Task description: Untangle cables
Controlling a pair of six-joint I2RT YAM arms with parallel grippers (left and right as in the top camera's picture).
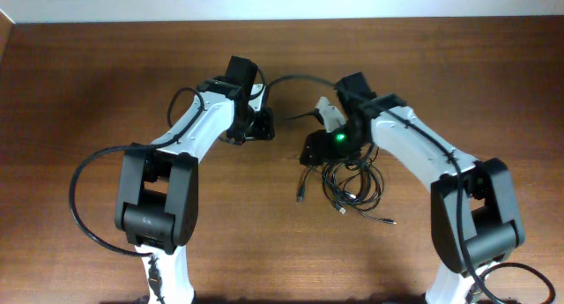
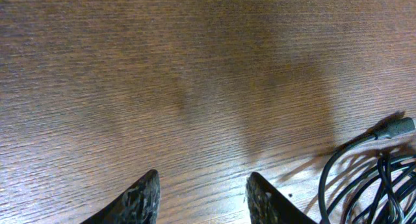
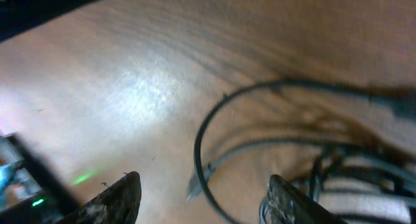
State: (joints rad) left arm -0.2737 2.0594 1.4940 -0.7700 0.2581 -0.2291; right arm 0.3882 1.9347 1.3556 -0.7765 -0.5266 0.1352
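**Both grippers open, the left over bare wood — cable tangle lies by the right wrist**

The brown wooden table (image 1: 88,75) fills every view. Its surface is slightly shiny and lined with fine, straight grain. Two white-and-black jointed arms reach in from the near edge, the left arm (image 1: 189,128) and the right arm (image 1: 414,145). Their wrists angle toward each other near the table's middle without touching. A small green light (image 1: 339,137) glows on the right arm's wrist.

The left gripper (image 2: 203,178) shows two dark, rough-textured, pointed fingers (image 2: 140,201). They stand apart with only bare wood in the gap, so it holds nothing. The right gripper (image 3: 205,182) has its jaws spread wide, and its dark fingers (image 3: 117,198) are blurred. A thin loop of cord lies on the table below the gap, pinched by neither finger as far as the soft picture shows.

The thin black cables (image 1: 352,185) lie on the table in a loose tangle of overlapping round loops, just under and beside the right arm's wrist and apart from the left gripper. From the left wrist, the tangle's edge shows at the lower right — smooth, slightly glossy cords curving in arcs. One of them ends in a small moulded black plug (image 2: 398,125). From overhead, a straight loose end (image 1: 300,194) sticks out of the tangle's left side.
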